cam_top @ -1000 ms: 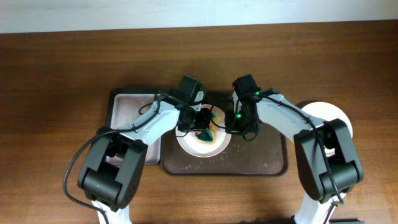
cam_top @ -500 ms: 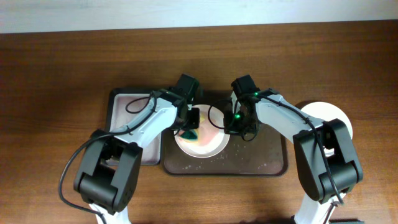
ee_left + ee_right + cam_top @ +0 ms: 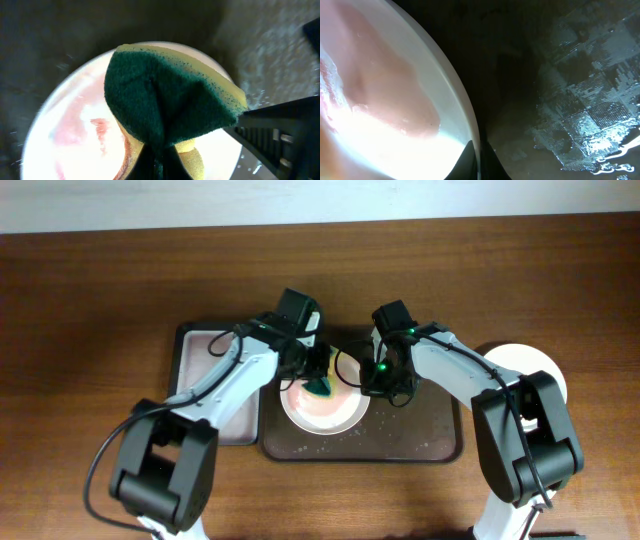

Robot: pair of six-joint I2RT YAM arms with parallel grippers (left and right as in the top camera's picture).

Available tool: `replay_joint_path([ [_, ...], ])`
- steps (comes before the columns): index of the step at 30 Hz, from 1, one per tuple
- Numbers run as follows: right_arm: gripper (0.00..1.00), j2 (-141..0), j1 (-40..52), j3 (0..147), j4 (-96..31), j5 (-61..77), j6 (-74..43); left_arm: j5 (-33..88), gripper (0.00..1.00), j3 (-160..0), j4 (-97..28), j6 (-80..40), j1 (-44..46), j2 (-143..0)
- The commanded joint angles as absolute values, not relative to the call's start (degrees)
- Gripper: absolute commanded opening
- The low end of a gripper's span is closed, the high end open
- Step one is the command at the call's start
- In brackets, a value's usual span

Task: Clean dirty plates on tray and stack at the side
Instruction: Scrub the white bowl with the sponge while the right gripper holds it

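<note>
A white plate (image 3: 322, 408) smeared with pink-red sauce lies on the left part of the dark brown tray (image 3: 420, 442). My left gripper (image 3: 318, 383) is shut on a green and yellow sponge (image 3: 170, 95) that is lifted just above the plate's upper half; the plate fills the left wrist view (image 3: 75, 130). My right gripper (image 3: 370, 385) is shut on the plate's right rim (image 3: 470, 130), one finger on each side of the edge. Another white plate (image 3: 530, 368) lies on the bare wood to the right of the tray, partly under my right arm.
A black basin (image 3: 200, 370) with pinkish liquid sits against the tray's left side. The tray floor is wet with patches of foam (image 3: 585, 115). Brown wood tabletop (image 3: 90, 300) surrounds everything.
My left gripper with the sponge has moved back up and slightly right across the plate, after sweeping left half a second ago. My right gripper and the plate have stayed in place.
</note>
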State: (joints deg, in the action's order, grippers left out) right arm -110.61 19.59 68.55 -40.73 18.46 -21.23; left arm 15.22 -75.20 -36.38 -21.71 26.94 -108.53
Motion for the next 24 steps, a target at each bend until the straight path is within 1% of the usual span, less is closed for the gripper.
replay_joint_path([
  [1,0.04,-111.00,19.86,68.05,-41.17,17.32,-21.54,15.25,0.00,-74.65,-36.40,-22.31,28.32,-112.20],
  [3,0.04,-111.00,19.86,68.05,-41.19,17.32,-21.52,12.71,0.00,-74.65,-36.88,-22.52,28.29,-113.30],
  [7,0.04,-111.00,19.86,68.05,-41.21,17.32,-21.52,0.38,0.00,-74.67,-39.27,-23.14,27.70,-113.40],
  [11,0.04,-111.00,19.86,68.05,-41.39,17.32,-21.52,-8.16,0.00,-74.94,-42.09,-23.11,25.69,-113.34],
  [16,0.04,-111.00,19.86,68.05,-41.45,17.32,-21.52,-8.40,0.00,-78.39,-44.93,-21.34,24.69,-113.12],
  [21,0.04,-111.00,19.86,68.05,-41.63,17.32,-21.52,-1.52,0.00,-87.55,-52.38,-19.31,24.95,-109.62],
  [22,0.09,-111.00,19.86,68.05,-41.63,17.32,-21.52,-0.75,0.00,-89.17,-53.98,-18.90,24.97,-108.60],
  [23,0.22,-111.00,19.86,68.05,-41.60,17.32,-21.52,-0.84,0.00,-90.28,-55.27,-18.68,24.97,-107.79],
  [24,0.31,-111.00,19.86,68.05,-41.58,17.32,-21.52,-0.86,0.00,-91.20,-56.40,-17.87,24.95,-106.98],
])
